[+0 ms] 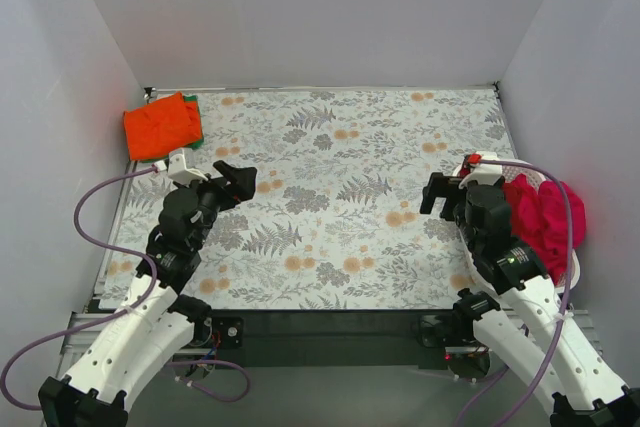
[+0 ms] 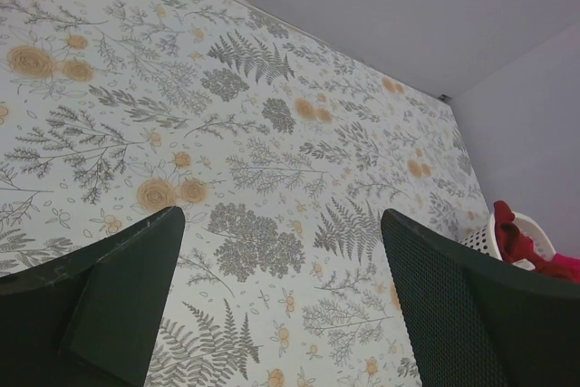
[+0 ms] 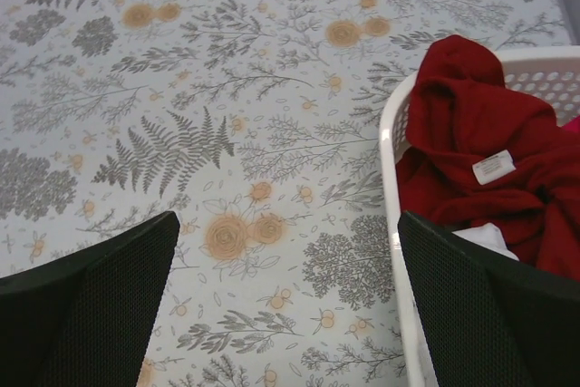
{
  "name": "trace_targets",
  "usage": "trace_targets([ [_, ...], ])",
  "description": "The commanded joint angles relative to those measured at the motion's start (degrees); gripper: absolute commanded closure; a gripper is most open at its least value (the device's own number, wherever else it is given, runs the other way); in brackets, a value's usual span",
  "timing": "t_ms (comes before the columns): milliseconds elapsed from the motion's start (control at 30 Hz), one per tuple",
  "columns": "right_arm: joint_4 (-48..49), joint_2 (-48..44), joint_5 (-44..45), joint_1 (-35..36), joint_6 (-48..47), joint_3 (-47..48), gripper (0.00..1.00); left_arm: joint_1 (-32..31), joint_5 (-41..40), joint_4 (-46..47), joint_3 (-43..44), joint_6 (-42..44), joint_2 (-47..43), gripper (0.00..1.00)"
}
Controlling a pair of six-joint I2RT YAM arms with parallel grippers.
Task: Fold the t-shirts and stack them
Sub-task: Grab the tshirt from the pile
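A folded bright orange t-shirt (image 1: 158, 127) lies at the far left of the table on a green t-shirt (image 1: 194, 113) that shows only at its edge. A dark crimson t-shirt (image 3: 476, 124) with a white label, a white t-shirt (image 3: 485, 237) and a magenta-pink t-shirt (image 1: 548, 219) lie crumpled in a white basket (image 3: 391, 147) at the right. My left gripper (image 1: 240, 179) is open and empty above the table, right of the orange stack. My right gripper (image 1: 437, 197) is open and empty beside the basket's left rim.
The table is covered by a floral cloth (image 1: 340, 147) with grey walls on three sides. The basket (image 2: 485, 240) with crimson cloth also shows far right in the left wrist view. Both arms' purple cables loop near the table's near corners.
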Motion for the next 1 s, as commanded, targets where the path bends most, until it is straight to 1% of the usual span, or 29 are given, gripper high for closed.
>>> trace_targets([
  [0,1.29,-0.58,9.73,-0.03,2.5,1.76,0.02,-0.24,-1.27,1.28,-0.55,1.32,0.53,0.17],
  [67,1.38,0.74,13.16,0.05,2.85,2.29,0.02,-0.24,-1.27,1.46,-0.63,1.41,1.32,0.17],
  [233,-0.38,8.45,20.81,-0.38,3.29,5.1,0.02,-0.24,0.66,2.69,-1.33,1.76,1.94,0.16],
  [300,-0.47,12.23,23.19,-2.84,3.29,6.86,0.01,-0.33,0.84,2.95,-2.12,1.76,0.98,0.16],
  [433,-0.47,17.34,18.46,-10.83,3.82,9.41,0.02,-0.41,-1.09,3.04,-3.44,1.76,-1.74,0.16],
  [467,-0.47,18.05,16.62,-14.41,4.08,9.5,0.02,-0.5,-1.45,3.13,-3.62,1.76,-2.53,0.16],
  [533,-0.47,18.85,14.16,-17.33,4.61,8.89,0.02,-1.03,-1.45,3.13,-3.71,1.76,-2.89,0.16],
  [567,-0.21,18.32,10.92,-24.13,4.17,7.06,0.02,-1.64,-1.36,3.04,-3.45,1.93,-2.02,0.16],
  [667,0.5,17.44,6.17,-30.24,3.56,5.37,0.02,-1.91,-1.1,2.78,-3.01,2.02,-0.79,0.16],
  [733,0.85,17.0,4.92,-31.76,3.47,4.23,0.02,-2.0,-0.84,2.78,-3.01,1.85,-0.43,0.16],
  [833,1.29,16.65,5.7,-33.52,3.91,3.09,0.02,-2.17,-0.48,2.78,-3.09,1.67,-0.61,0.16],
  [967,2.96,18.84,0.19,-35.8,3.55,2.2,0.02,-2.44,-0.39,2.86,-3.27,1.67,-0.87,0.16],
])
